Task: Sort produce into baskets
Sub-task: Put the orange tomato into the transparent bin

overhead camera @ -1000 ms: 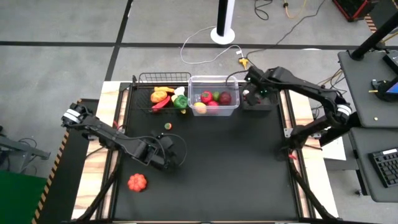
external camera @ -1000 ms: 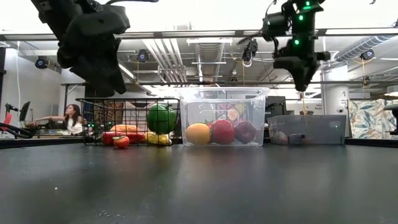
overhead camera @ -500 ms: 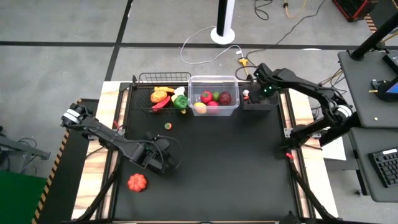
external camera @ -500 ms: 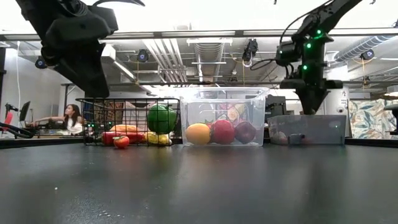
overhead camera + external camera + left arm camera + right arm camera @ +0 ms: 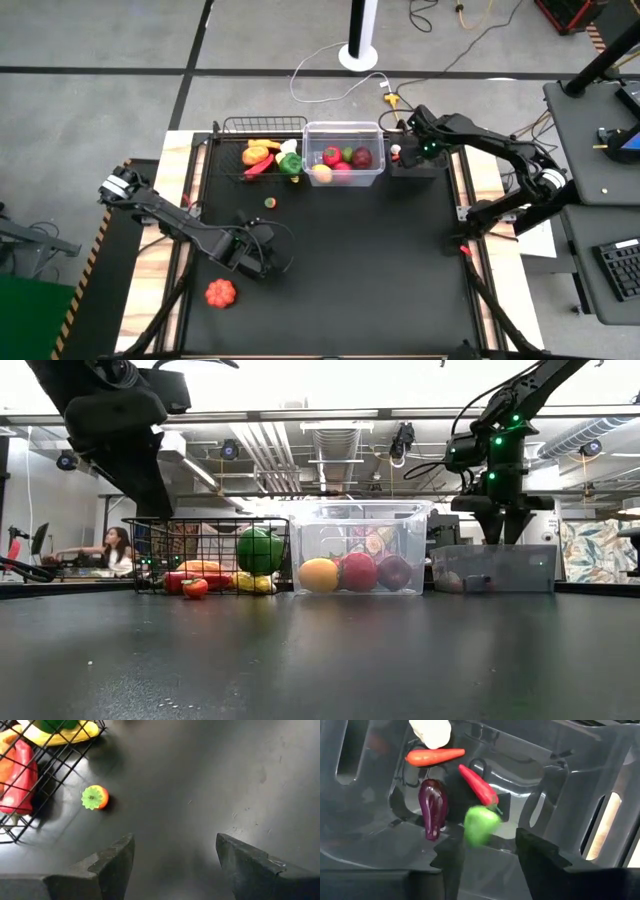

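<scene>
Lowered since a second ago over the low dark plastic tray (image 5: 570, 780) with the right gripper (image 5: 490, 852), jaws now narrowly parted, letting a small green toy vegetable (image 5: 481, 825) fall in, so probably one more piece sorted, with the left gripper (image 5: 172, 855) wide-jawed and empty above the tabletop, near the orange toy pumpkin (image 5: 221, 292).

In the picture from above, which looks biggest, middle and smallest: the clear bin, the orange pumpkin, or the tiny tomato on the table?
Largest to smallest:
1. clear bin
2. orange pumpkin
3. tiny tomato
</scene>
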### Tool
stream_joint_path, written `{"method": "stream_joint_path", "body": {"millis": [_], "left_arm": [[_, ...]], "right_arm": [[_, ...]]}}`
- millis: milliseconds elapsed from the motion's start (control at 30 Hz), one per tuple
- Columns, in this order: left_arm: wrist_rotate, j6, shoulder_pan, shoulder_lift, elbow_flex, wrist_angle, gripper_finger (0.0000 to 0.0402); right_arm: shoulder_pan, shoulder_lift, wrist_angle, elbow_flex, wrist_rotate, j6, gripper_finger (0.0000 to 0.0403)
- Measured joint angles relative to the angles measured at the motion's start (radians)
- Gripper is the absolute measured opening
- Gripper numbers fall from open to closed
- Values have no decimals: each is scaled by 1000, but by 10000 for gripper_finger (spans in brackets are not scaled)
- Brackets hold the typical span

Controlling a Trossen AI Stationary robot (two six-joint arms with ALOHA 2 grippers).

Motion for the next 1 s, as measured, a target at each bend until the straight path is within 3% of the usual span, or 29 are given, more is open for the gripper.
{"method": "stream_joint_path", "body": {"millis": [333,633,800,1000], "left_arm": [[-2,24,0,0,-47,2,261],[-55,43,0,0,-95,14,261],[-91,173,3,0,-156,96,261],[-97,348,40,-1,-231,310,261]], "right_arm": [[3,-12,11,-1,0,-1,201],[56,-139,75,-1,0,0,203],[101,-218,78,-1,0,0,203],[165,-285,79,-1,0,25,203]]}}
